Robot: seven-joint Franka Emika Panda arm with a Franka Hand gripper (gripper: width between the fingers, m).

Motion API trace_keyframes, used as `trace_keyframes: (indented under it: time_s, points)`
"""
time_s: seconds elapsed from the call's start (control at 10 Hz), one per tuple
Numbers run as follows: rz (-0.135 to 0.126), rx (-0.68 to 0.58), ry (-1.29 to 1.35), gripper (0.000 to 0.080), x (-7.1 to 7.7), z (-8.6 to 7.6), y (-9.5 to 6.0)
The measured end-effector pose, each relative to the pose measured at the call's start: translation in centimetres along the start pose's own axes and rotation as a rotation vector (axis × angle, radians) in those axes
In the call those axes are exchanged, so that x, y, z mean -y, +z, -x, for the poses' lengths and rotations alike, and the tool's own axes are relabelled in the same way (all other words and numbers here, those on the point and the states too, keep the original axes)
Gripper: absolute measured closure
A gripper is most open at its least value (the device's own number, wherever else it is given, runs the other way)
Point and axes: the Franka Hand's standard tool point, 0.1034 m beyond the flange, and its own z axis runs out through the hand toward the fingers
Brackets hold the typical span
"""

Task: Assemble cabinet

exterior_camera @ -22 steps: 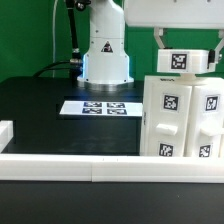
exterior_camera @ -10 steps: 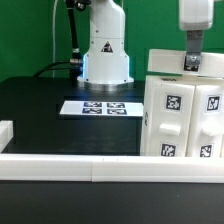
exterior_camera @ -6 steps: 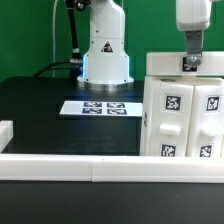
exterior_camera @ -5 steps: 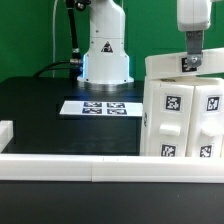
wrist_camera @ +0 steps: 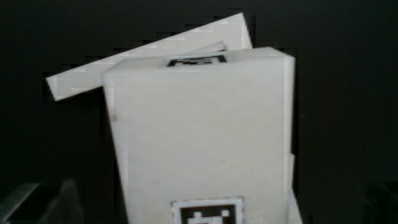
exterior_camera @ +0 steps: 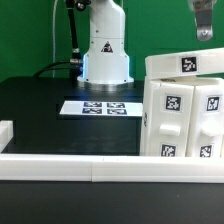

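Note:
The cabinet body (exterior_camera: 180, 120) is a large white box with square marker tags, standing at the exterior view's right. A smaller white tagged top panel (exterior_camera: 185, 66) lies on top of it, a little tilted. My gripper (exterior_camera: 205, 32) hangs above the panel at the picture's top edge, clear of it and holding nothing. In the wrist view the panel (wrist_camera: 196, 130) fills the picture from above, with a tag near each end. Two dark fingers show dimly beside it, set wide of the panel. The jaws stand open.
The marker board (exterior_camera: 100, 107) lies flat on the black table in front of the white robot base (exterior_camera: 105, 50). A long low white rail (exterior_camera: 70, 168) runs along the table's front, with a short piece (exterior_camera: 6, 132) at the exterior view's left.
The gripper turned the top panel on the cabinet body, let go of it and rose straight up. The panel now rests there slightly tilted.

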Motion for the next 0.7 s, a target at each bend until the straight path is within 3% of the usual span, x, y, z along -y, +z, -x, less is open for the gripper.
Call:
trace_keyframes:
  time_s: [0.2,0.3,0.7]
  points:
    - [0.009,-0.006,-0.046,0.0002,-0.2,0.0,0.4]
    - [0.041,-0.018,-0.087,0.0002,-0.5,0.2,1.0]
    - [0.055,-0.018,-0.689,0.0002,-0.1,0.4,1.2]
